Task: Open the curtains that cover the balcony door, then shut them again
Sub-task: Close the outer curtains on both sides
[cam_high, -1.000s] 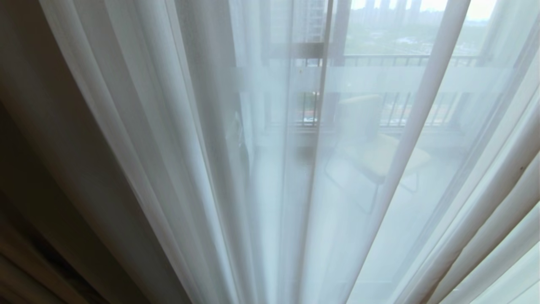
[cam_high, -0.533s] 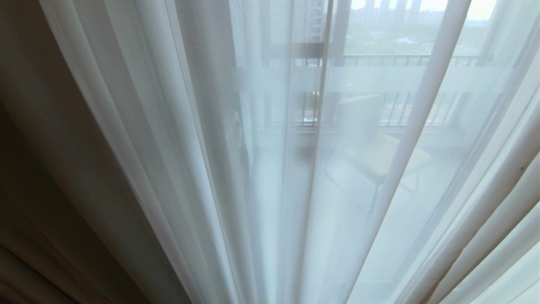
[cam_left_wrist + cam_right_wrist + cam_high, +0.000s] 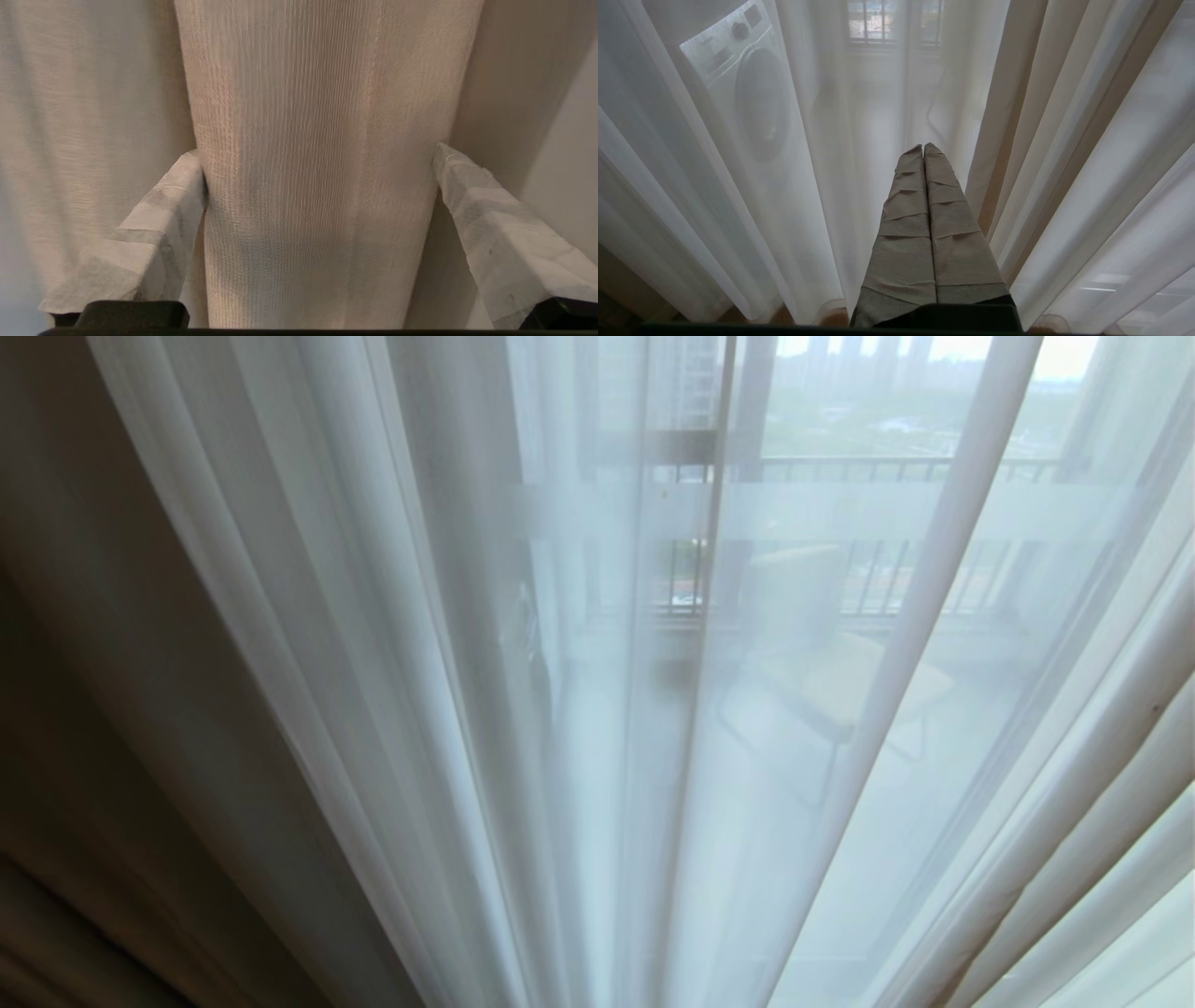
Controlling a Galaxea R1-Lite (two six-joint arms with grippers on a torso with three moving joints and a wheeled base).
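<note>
Between spread left end effector (image 3: 320, 154) fingers: curtains (image 3: 317, 116) fold.

left hand (image 3: 317, 186) fingers spread wide; right hand (image 3: 923, 149) fingers pressed together

two curtain layers hang here: one sheer white layer (image 3: 653, 709) and one opaque beige layer (image 3: 317, 163). behind the sheer stand one chair (image 3: 822, 653) and one washing machine (image 3: 747, 88). two grippers show: one left gripper (image 3: 320, 168), one right gripper (image 3: 923, 149).
</note>
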